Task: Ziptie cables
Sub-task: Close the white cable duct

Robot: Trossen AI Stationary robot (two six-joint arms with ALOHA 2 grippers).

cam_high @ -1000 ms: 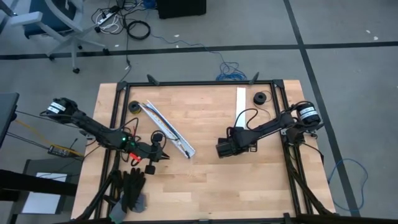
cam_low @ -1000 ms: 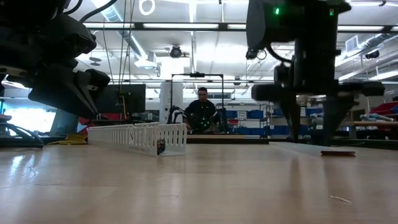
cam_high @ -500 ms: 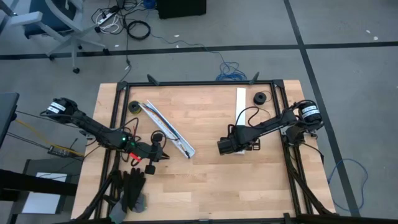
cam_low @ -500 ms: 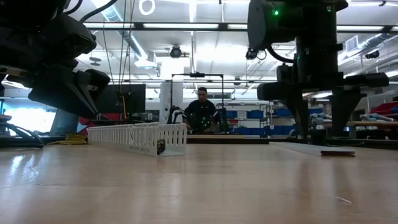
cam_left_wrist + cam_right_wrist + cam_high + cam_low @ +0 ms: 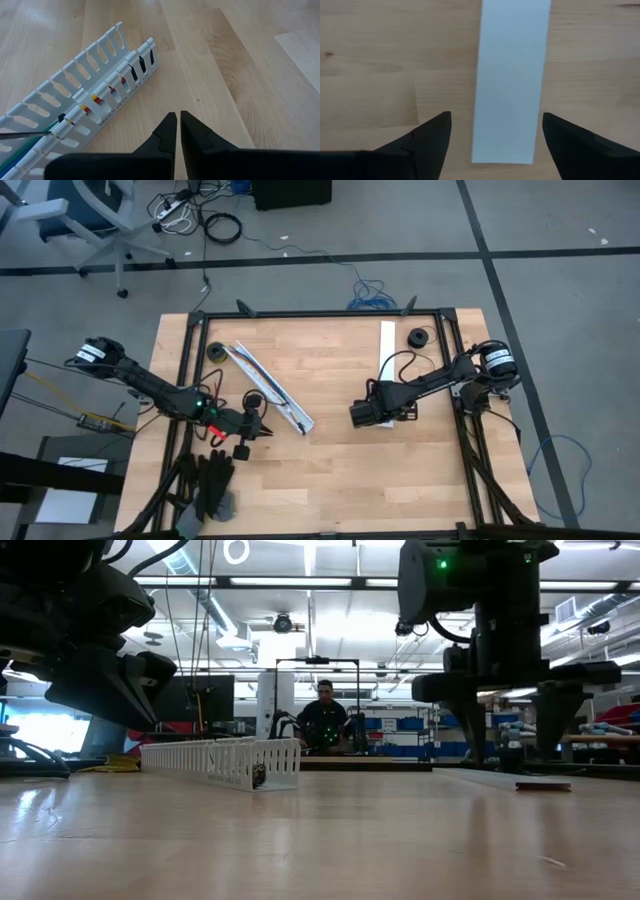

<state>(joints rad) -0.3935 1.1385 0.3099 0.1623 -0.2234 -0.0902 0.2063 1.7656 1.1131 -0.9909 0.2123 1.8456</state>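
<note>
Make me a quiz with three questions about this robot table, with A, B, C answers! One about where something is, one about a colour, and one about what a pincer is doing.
1. Where do the cables lie?
A. inside the white slotted channel
B. on the floor
C. in the right pincer

2. What colour is the flat strip under the right pincer?
A. red
B. black
C. white

3. How does the left pincer stand?
A. wide open
B. shut, holding nothing
C. shut on a cable

Answers:
1. A, the left wrist view shows coloured wires running inside the channel.
2. C, the right wrist view shows a white strip on the wooden table.
3. B, its fingertips meet above bare wood.
</note>
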